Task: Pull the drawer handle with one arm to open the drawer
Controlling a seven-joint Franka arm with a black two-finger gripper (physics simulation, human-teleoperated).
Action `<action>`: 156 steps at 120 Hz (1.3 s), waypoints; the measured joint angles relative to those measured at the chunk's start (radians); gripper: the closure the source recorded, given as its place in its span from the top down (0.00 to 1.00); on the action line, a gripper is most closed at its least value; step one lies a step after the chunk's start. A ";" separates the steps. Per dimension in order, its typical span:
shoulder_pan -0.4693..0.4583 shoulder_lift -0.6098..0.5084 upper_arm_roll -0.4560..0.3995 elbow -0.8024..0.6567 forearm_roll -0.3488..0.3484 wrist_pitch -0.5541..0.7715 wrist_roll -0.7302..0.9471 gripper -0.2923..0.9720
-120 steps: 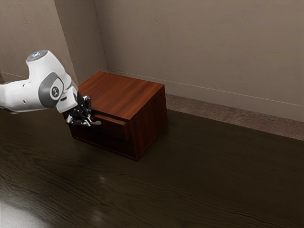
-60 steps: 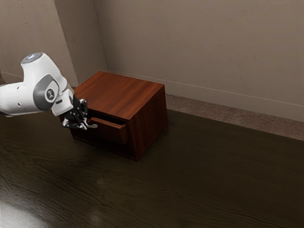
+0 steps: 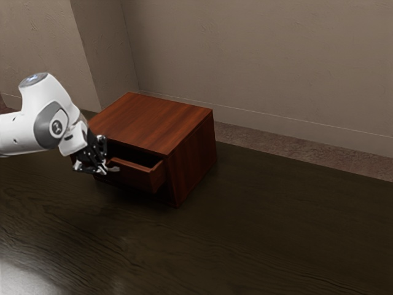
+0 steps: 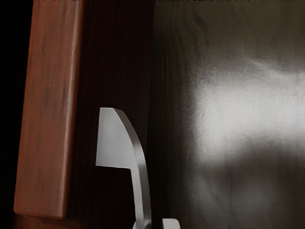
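A reddish-brown wooden cabinet [image 3: 158, 120] stands on the dark floor by the wall. Its top drawer [image 3: 140, 173] sticks out a short way toward the exterior view's left, with a dark gap behind its front panel. My black gripper [image 3: 98, 163] is at the front of the drawer, shut on the silver drawer handle [image 3: 111, 167]. In the wrist view the curved silver handle [image 4: 127, 153] rises from just under my hand, against the dark drawer front [image 4: 114, 67], whose reddish upper edge [image 4: 47, 105] runs alongside.
Glossy dark wood floor [image 3: 245, 233] spreads in front of and to the right of the cabinet. A beige wall [image 3: 276, 55] with a baseboard runs behind it, and a wall corner [image 3: 101, 43] stands just behind my arm.
My gripper has moved toward the exterior view's left and slightly down, keeping its hold on the handle. The drawer has slid out of the cabinet with it, opening a gap.
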 joint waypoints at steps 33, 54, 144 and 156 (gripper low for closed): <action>-0.007 -0.034 0.000 -0.038 0.003 -0.007 -0.001 0.21; -0.008 -0.054 0.002 -0.058 0.007 -0.010 -0.001 0.20; -0.035 -0.093 0.040 -0.102 0.013 -0.003 -0.006 0.15; -0.033 -0.094 0.040 -0.103 0.014 -0.003 -0.007 0.16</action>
